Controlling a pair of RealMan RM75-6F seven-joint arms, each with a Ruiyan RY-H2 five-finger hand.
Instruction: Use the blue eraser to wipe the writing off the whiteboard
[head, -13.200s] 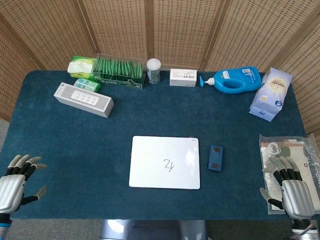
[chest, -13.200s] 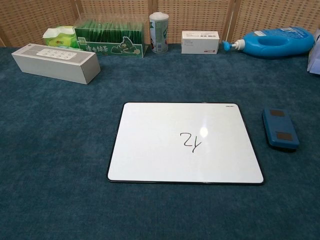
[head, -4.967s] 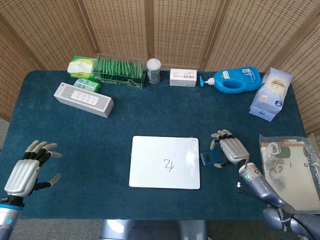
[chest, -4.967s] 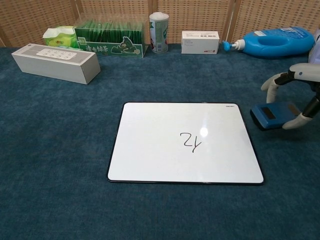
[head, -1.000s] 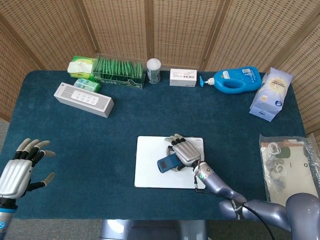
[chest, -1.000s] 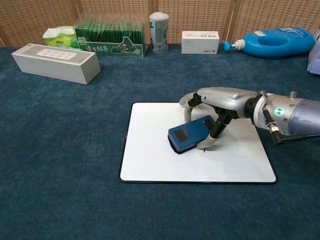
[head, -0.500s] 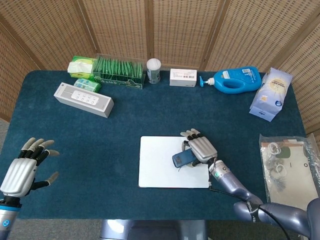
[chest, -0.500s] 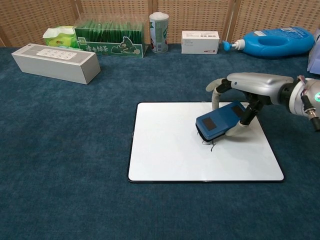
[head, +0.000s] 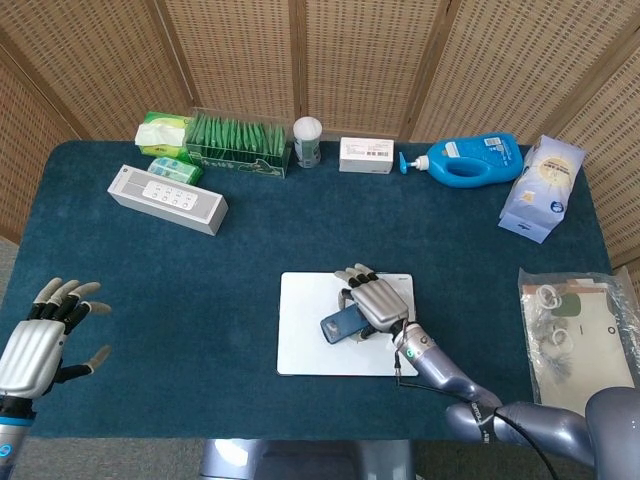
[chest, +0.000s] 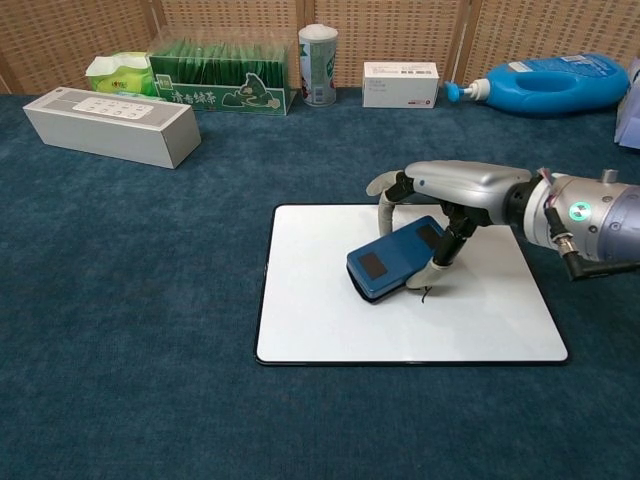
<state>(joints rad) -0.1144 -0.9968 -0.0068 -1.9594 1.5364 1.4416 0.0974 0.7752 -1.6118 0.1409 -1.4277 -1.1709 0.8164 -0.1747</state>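
The right hand (chest: 450, 195) grips the blue eraser (chest: 395, 260), pressing it flat on the whiteboard (chest: 320, 320) near its centre. A small ink mark (chest: 425, 293) shows beside the eraser. The left hand (head: 35, 340) hovers empty, fingers spread, off the surface (head: 200, 290) edge.

The whiteboard (chest: 320, 325) lies on the table (head: 300, 240) near its front edge, a little right of centre. On the board sits the eraser (chest: 393, 260), gripped from the right by the right hand (chest: 450, 205). The left hand (head: 35, 340) hangs off the table's front-left corner.
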